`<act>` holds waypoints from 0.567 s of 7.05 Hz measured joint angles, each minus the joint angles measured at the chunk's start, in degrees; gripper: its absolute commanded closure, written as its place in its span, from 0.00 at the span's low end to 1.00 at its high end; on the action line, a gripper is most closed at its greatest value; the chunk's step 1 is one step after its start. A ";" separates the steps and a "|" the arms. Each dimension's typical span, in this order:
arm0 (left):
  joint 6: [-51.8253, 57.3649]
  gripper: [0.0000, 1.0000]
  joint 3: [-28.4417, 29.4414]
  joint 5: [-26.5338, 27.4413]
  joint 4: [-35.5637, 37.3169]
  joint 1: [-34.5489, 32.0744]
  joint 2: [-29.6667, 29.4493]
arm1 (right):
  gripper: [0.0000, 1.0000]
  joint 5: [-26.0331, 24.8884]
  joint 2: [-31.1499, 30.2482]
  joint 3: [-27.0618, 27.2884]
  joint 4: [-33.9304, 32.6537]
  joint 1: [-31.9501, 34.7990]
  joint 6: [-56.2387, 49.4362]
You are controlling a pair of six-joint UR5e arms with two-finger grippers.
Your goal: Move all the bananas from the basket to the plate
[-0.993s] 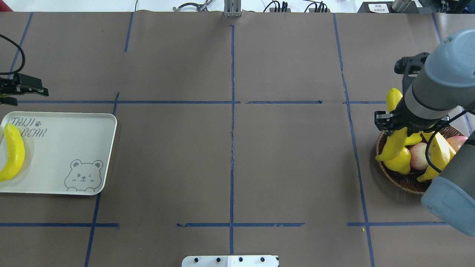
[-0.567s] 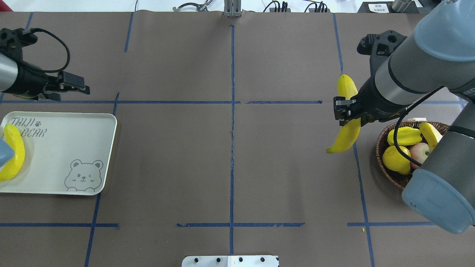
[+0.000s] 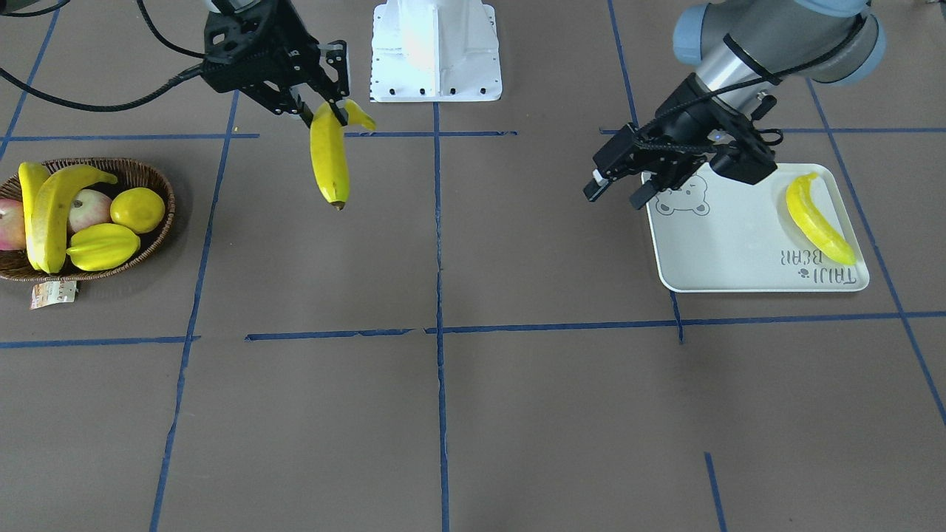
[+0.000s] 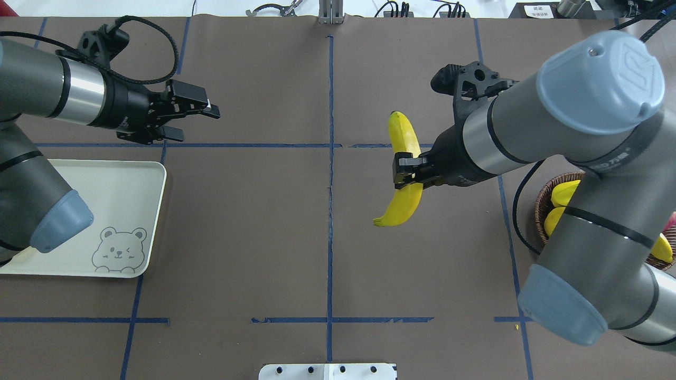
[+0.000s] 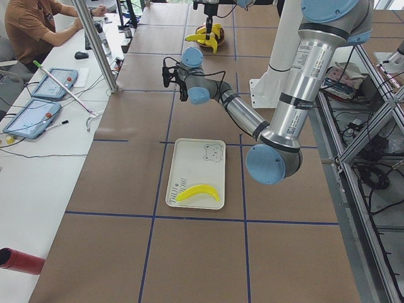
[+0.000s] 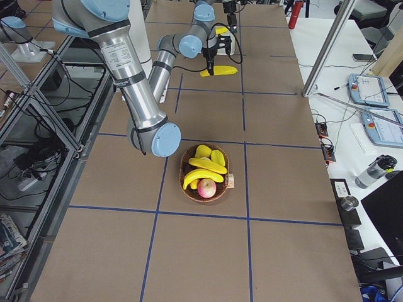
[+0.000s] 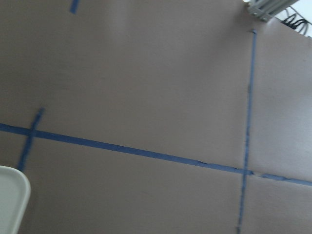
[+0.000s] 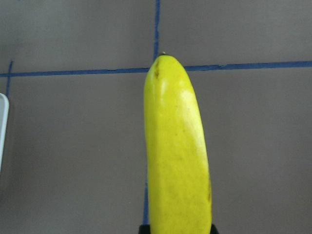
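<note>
– What does the carried banana (image 4: 405, 203) look like?

– Bright yellow, long and gently curved, smooth skin, with a small dark tip at the end that hangs lowest in the front-facing view. The right wrist camera shows faint brownish flecks along one side.

– And how does it sit in the right gripper (image 4: 407, 170)?

– The fingers are pinched on it at about mid-length. From overhead, one half sticks out past the fingers away from the robot and the other half curves back toward the robot. It is lifted clear of the table (image 3: 517, 414), on the basket's side of the centre tape line (image 4: 330, 237) and close to that line.

– Where are the other bananas?

– One banana (image 3: 817, 222) lies flat on the white plate (image 3: 739, 236), by the lettering. Two more bananas (image 3: 55, 214) rest in the brown basket (image 3: 170, 203) at the far end of the table, next to an apple (image 3: 89, 207), a lemon (image 3: 137, 209) and a starfruit (image 3: 103, 246).

– The left gripper (image 4: 193, 121)?

– Its fingers are spread, with nothing between them. It hangs in the air by the plate's edge on the side toward the table's middle, well apart from the carried banana.
</note>
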 measured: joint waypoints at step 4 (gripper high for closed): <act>-14.09 0.00 0.40 7.84 -7.60 9.82 -7.28 | 1.00 -6.51 4.97 -3.34 5.61 -6.79 1.84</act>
